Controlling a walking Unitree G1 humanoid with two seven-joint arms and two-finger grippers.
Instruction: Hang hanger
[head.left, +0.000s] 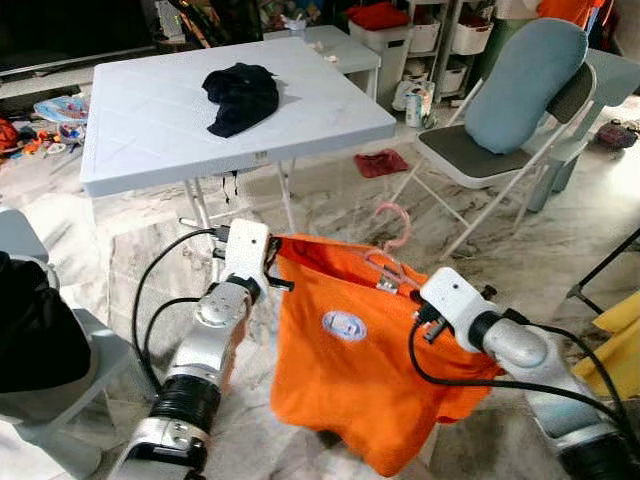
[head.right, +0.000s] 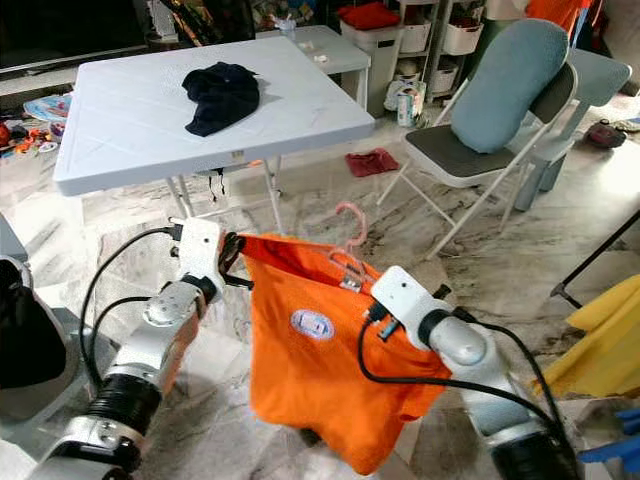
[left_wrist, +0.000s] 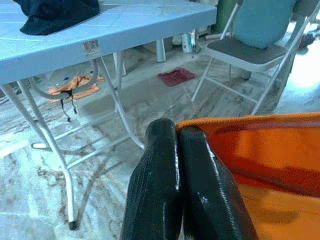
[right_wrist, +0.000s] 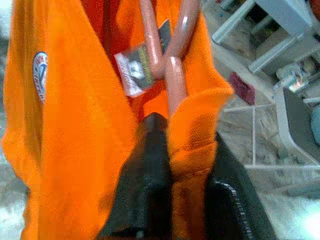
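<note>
Orange short-sleeved T-shirt (head.left: 350, 370) with a round white-and-blue chest badge: hangs in mid-air between the two arms, above the pale marbled stone floor (head.left: 330, 205), in front of the table.

Pink plastic clothes hanger (head.left: 392, 245): threaded inside the shirt's neck, hook standing up above the collar, a small printed tag beside its stem.

Left gripper (left_wrist: 177, 150): two long black fingers pressed flat together at the tips, pinching the shirt's orange hem at one shoulder edge.

Right gripper (right_wrist: 182, 145): black fingers closed around a fold of orange collar cloth just below the hanger's stem; whether they also clamp the pink bar itself is hard to judge, as fabric covers the contact.

White square folding plastic table (head.left: 150, 130): stands beyond the shirt on thin metal legs.

Crumpled black garment (head.left: 240, 95): lies on the table top, near its middle.

Grey folding metal chair (head.left: 480, 160): to the right of the table, with a pale blue cushion (head.left: 525, 80) leaning against its backrest.

Small dark red cloth (head.left: 380, 162): on the floor between table and chair.

White plastic storage bin (head.left: 385, 40) with a red cloth on top: at the back, against the shelving.
</note>
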